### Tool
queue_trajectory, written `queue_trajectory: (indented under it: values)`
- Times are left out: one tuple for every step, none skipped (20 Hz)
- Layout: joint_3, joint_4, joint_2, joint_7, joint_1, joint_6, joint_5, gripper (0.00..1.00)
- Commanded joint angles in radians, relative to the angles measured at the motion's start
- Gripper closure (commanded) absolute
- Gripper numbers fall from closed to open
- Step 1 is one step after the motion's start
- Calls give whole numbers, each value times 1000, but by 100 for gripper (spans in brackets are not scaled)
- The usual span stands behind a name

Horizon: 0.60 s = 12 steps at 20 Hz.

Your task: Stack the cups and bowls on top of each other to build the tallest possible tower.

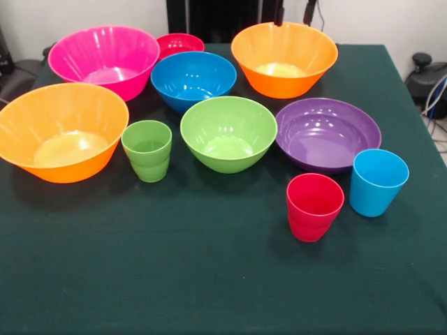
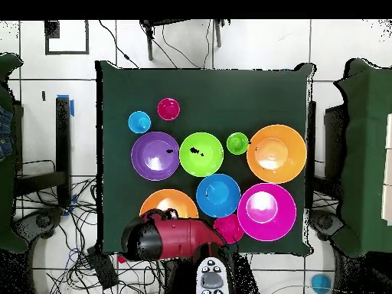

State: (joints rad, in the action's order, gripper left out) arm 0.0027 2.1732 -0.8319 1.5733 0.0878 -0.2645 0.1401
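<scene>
All bowls and cups stand apart on the green cloth; nothing is nested and there is no tower. In the back row are the pink bowl [image 1: 105,59], small red bowl [image 1: 179,44], blue bowl [image 1: 193,80] and an orange bowl [image 1: 284,59]. In front are the other orange bowl [image 1: 61,132], green cup [image 1: 147,150], green bowl [image 1: 228,132] and purple bowl [image 1: 328,134]. Nearest are the red cup [image 1: 314,206] and light blue cup [image 1: 378,181]. My gripper [image 1: 294,10] shows only two dark tips above the right orange bowl, apart and empty. The arm [image 2: 164,239] is drawn back.
The table [image 2: 115,191] is covered in dark green cloth. In the overhead view the arm overlaps the orange bowl [image 2: 168,200] and the small red bowl [image 2: 228,227] at the table's edge by the base. Cables lie on the floor [image 2: 69,253].
</scene>
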Motion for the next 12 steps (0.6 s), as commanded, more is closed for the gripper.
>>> queue_trajectory:
  values:
    - [59,-44,139,87,9,108,84,0]
    - [60,-48,142,86,10,107,87,0]
    - [58,-48,151,88,6,114,91,0]
    - [60,-49,151,88,7,110,92,0]
    - [66,-39,154,88,10,110,94,0]
    - [69,-37,152,88,13,105,93,0]
    - [71,-34,159,84,15,106,100,0]
    - [73,-32,156,84,17,102,101,0]
    - [74,-48,160,84,18,88,94,0]
    - [69,-51,158,87,16,84,94,0]
    - [51,-60,153,89,10,72,94,0]
    - [47,-64,149,85,13,66,98,0]
